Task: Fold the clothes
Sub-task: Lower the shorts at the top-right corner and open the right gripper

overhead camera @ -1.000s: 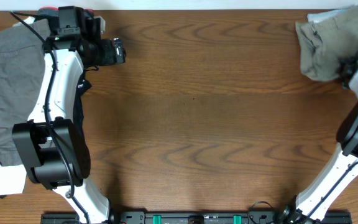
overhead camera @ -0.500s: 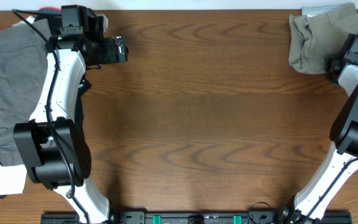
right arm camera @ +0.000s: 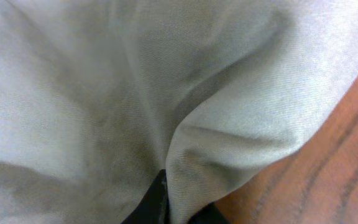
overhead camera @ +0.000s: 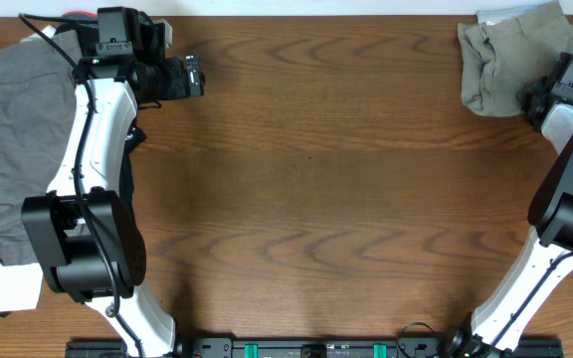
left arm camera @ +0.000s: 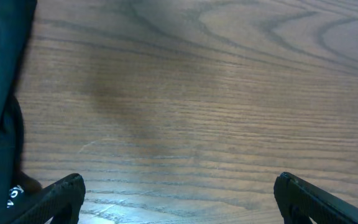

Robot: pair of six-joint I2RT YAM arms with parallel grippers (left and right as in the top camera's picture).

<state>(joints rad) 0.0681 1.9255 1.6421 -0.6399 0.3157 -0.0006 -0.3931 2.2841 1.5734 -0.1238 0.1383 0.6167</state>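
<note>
- Shorts (overhead camera: 500, 60): a folded bundle at the far right corner of the table (overhead camera: 316, 199). We see no clear long axis and cannot tell which way the waistband points.
- The bundle's right side is hidden behind the right wrist. The right wrist view gives only close cloth folds.
- Right claw (right arm camera: 169, 208): only its dark tips show, nearly together, pinching a fold of the shorts. The arm is stretched far out.
- Left claw (left arm camera: 178, 190): spread wide over bare table at far left, pointing right. The arm lies along the grey shorts (overhead camera: 8, 149).
</note>
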